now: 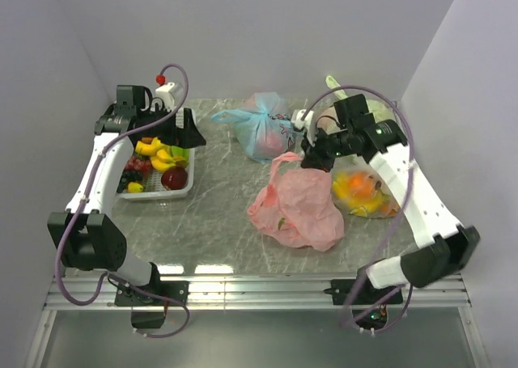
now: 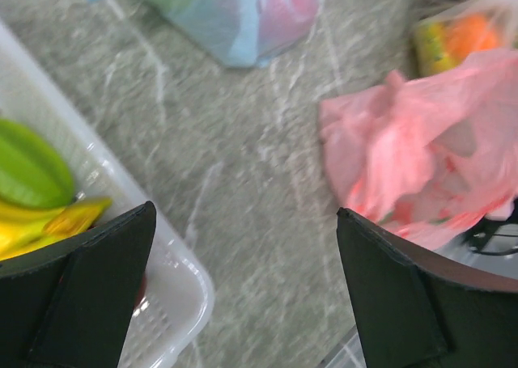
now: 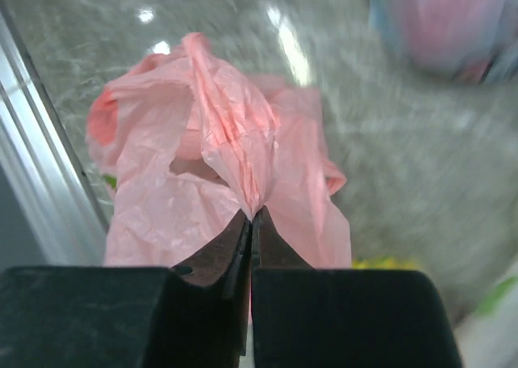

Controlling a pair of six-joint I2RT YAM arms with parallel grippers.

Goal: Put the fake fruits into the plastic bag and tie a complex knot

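Bright, even light falls from above in the top view, which is sharp except for the blurred right arm and its cable; two white glare patches lie on the table (image 1: 227,214) at its near edge, and the pink bag (image 1: 295,210) casts only a faint shadow. The left wrist view is soft all over. In the right wrist view the pink bag is crisp, the blue bag (image 3: 453,28) at far right blurred.

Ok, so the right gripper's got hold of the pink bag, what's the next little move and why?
Probably raise the right gripper slightly to pull the pink bag mouth open. Its jaws are shut on a fold of the bag, which lies slumped on the table, while the left gripper hangs open above the fruits in the basket.
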